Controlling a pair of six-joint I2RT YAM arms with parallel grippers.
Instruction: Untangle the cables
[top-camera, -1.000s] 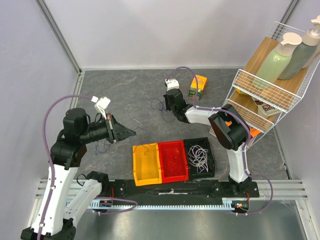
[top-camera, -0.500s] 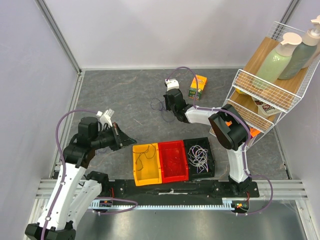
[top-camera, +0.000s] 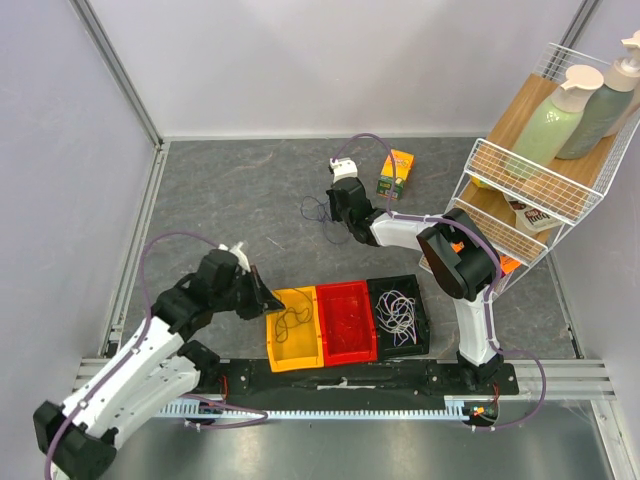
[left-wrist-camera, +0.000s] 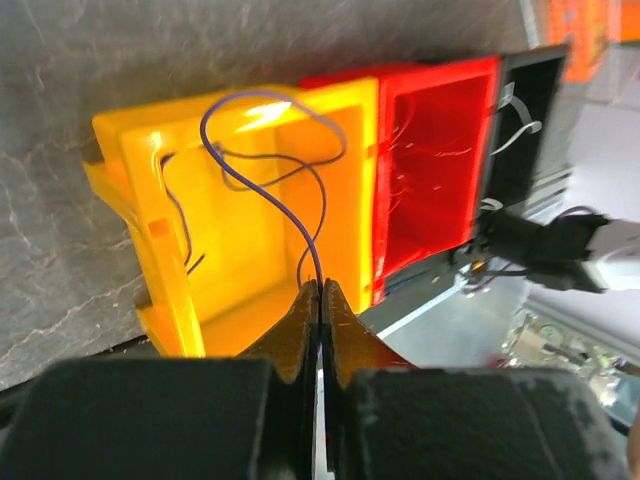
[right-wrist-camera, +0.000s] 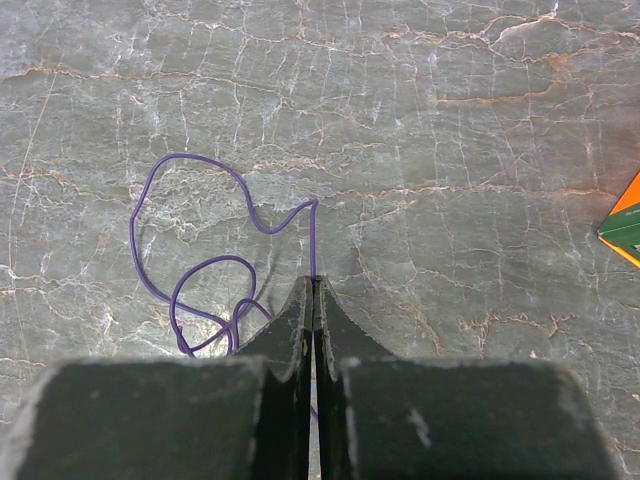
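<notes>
"What is closest to you?"

"My left end effector (left-wrist-camera: 320, 290). Its fingers are squeezed tight on a purple cable (left-wrist-camera: 262, 193). The cable runs from the tips down into the yellow bin (left-wrist-camera: 160, 290) and loops inside it."

"What is next to that bin?"

"A red bin (top-camera: 348, 330) touching it. Then a black bin (top-camera: 424, 320) with white cables (top-camera: 397, 310) heaped inside."

"And farther out?"

"My right end effector (right-wrist-camera: 313, 285), low over the grey bench (right-wrist-camera: 480, 150). It is clamped on a second purple cable (right-wrist-camera: 315, 235). That one lies in loops on the bench, left of the tips."

"Anything behind it?"

"An orange and green box (top-camera: 396, 172), near my right arm."
</notes>
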